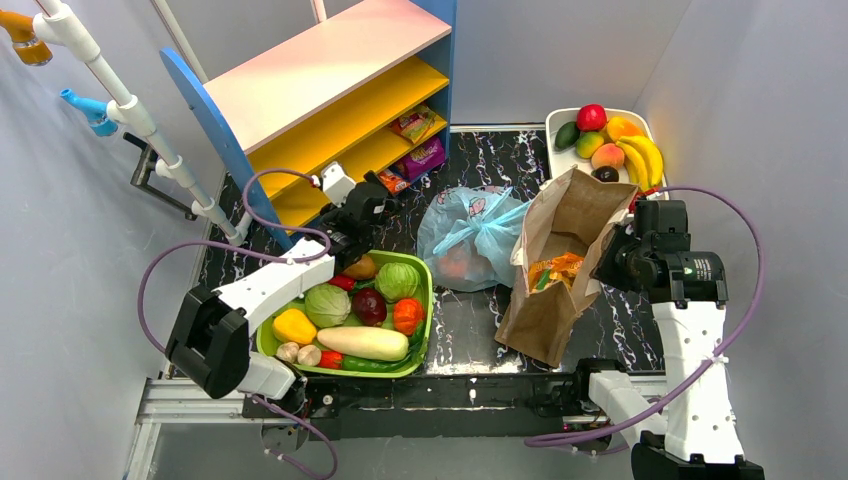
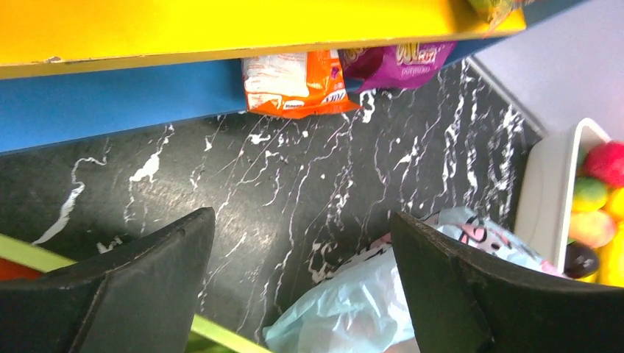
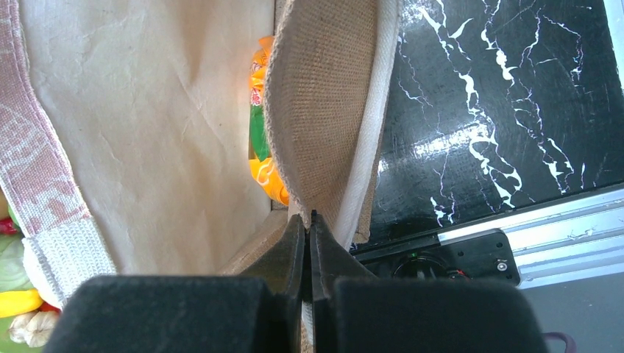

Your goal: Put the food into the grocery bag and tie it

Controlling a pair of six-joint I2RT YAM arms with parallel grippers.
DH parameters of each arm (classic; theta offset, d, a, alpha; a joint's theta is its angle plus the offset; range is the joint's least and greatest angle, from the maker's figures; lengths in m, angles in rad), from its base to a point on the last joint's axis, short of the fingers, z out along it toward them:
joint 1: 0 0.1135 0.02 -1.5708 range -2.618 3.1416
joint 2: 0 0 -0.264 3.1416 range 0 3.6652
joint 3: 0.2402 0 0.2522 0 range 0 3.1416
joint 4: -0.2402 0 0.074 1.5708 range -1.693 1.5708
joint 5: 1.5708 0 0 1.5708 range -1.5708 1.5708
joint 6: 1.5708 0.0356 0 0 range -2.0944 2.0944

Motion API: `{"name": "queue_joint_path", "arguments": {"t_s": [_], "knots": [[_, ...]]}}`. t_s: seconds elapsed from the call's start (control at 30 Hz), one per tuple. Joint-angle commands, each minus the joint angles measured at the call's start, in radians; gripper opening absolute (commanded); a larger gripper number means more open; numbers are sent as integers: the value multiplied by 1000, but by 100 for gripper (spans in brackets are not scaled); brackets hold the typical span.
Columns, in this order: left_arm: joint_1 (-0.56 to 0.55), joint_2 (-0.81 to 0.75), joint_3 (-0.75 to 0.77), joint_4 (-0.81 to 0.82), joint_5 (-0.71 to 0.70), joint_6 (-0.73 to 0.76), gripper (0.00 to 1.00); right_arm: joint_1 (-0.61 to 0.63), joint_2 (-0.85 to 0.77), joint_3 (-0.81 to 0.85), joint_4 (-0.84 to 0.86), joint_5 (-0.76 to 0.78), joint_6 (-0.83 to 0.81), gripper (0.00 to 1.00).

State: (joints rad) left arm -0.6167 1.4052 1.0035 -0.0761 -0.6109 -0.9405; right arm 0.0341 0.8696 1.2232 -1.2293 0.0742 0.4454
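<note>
The light-blue grocery bag (image 1: 470, 235) sits mid-table with its handles bunched into a knot on top. An orange shape (image 1: 455, 266) shows through its plastic. The bag also shows low in the left wrist view (image 2: 353, 316). My left gripper (image 1: 378, 196) is open and empty (image 2: 302, 220), above the table between the green basket and the shelf, left of the bag. My right gripper (image 1: 606, 262) is shut (image 3: 309, 218) on the rim of the brown bag (image 1: 560, 260), which stands right of the blue bag with an orange snack packet (image 3: 259, 81) inside.
A green basket (image 1: 425, 300) of vegetables sits front left. A white tray (image 1: 557, 125) of fruit is at the back right. A blue and yellow shelf (image 1: 330, 90) stands at the back left, with snack packets (image 2: 294, 84) on it.
</note>
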Motion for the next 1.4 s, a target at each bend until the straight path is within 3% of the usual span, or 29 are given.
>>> {"name": "queue_joint_path", "arguments": {"t_s": [0.0, 0.23, 0.8, 1.37], "knots": [[31, -21, -94, 228, -28, -93, 89, 7, -12, -16, 2, -12, 0, 1], [67, 71, -153, 380, 21, -171, 89, 9, -16, -19, 0, -6, 0, 1], [110, 309, 5, 311, 13, -215, 91, 10, -26, -15, -23, 36, -11, 1], [125, 504, 177, 316, -54, -123, 91, 10, -7, 3, -31, 54, -23, 1]]}}
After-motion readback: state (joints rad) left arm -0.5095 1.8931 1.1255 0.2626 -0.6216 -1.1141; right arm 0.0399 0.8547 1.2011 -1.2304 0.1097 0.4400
